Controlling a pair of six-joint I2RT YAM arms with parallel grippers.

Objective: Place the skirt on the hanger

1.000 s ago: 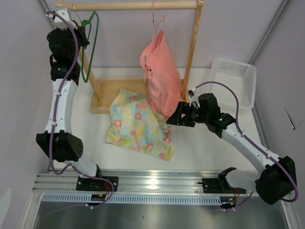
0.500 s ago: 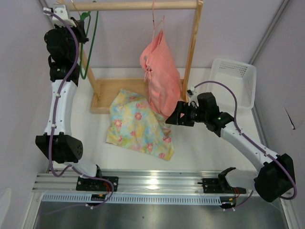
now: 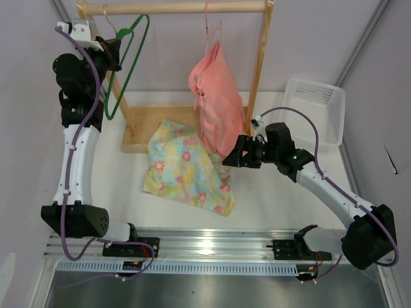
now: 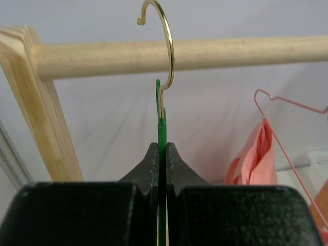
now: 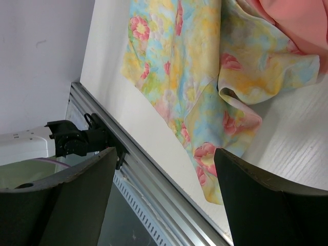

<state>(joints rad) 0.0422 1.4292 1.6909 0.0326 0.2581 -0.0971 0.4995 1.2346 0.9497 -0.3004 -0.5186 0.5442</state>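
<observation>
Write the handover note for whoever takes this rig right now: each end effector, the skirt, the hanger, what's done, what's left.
Left end effector: shut on the green hanger, holding it up by the wooden rail. I cannot tell whether its hook is clear of the rail.
Right end effector: open, empty, hovering by the skirt's right edge.
Skirt: lying on the table, one corner under the hanging pink garment.
Done: hanger gripped.
Left: grasp the skirt and put it on the hanger.

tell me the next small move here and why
Probably lower the open right gripper onto the right edge of the skirt and pinch it: it lies loose on the table while the left gripper is shut on the hanger.
</observation>
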